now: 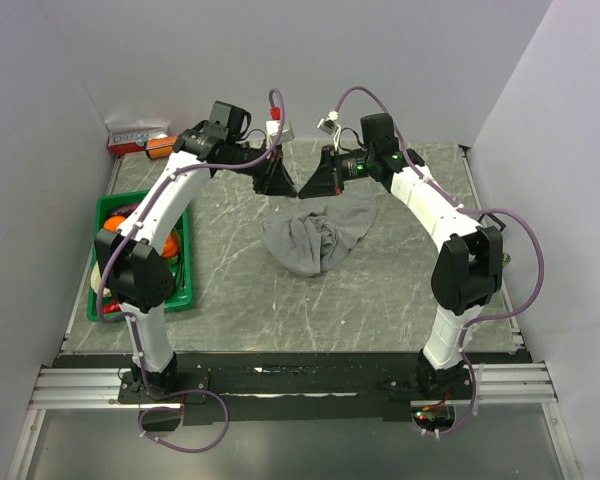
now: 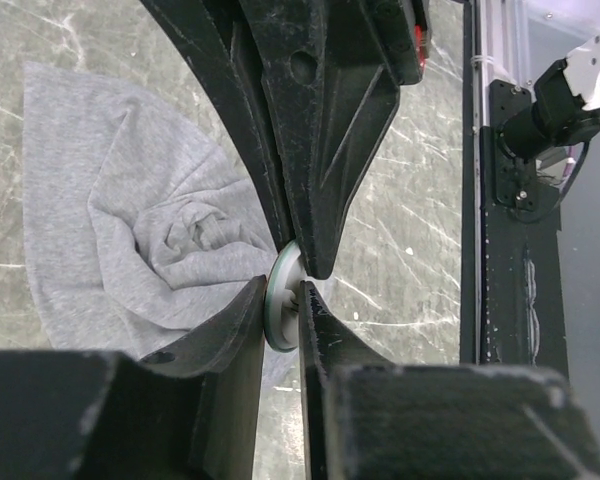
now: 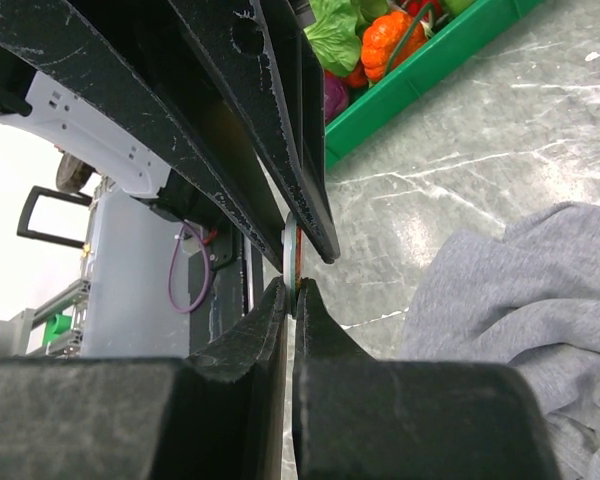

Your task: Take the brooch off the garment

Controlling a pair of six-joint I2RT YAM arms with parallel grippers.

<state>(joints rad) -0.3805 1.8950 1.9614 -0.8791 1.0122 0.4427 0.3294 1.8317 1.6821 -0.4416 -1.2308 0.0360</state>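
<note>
Two arms, two grippers, one brooch, one garment, one crate. Both arms reach in over the far half of the table (image 1: 400, 300) and their black fingertips meet tip to tip above the garment's far edge. Brooch (image 2: 282, 288): a single small round disc, whitish face with a greenish rim, hard and flat, seen nearly edge-on; from the right wrist it shows as a thin sliver with a reddish edge (image 3: 293, 250). It is raised off the table between the four fingers. Left gripper (image 2: 283, 312): jaws narrow, slightly open around the disc. Right gripper (image 3: 291, 292): jaws almost closed, the disc's edge pinched in the slit between the tips. All fingers are matte black, wedge-shaped, scuffed with pale scratches. Garment (image 1: 315, 235): one piece of soft heathered grey knit, rumpled, with a twisted knot of folds near its middle, lying on the table under and just nearer than the grippers; whether any cloth is attached to the disc I cannot tell. Table surface: grey-green, marbled with white veins, smooth. Green crate (image 1: 187, 272): one, hard plastic, rectangular, at the left edge and well apart from the garment; inside are a ribbed orange pumpkin shape (image 3: 390, 42), a crinkled green leaf (image 3: 332, 35) and a purple piece.
</note>
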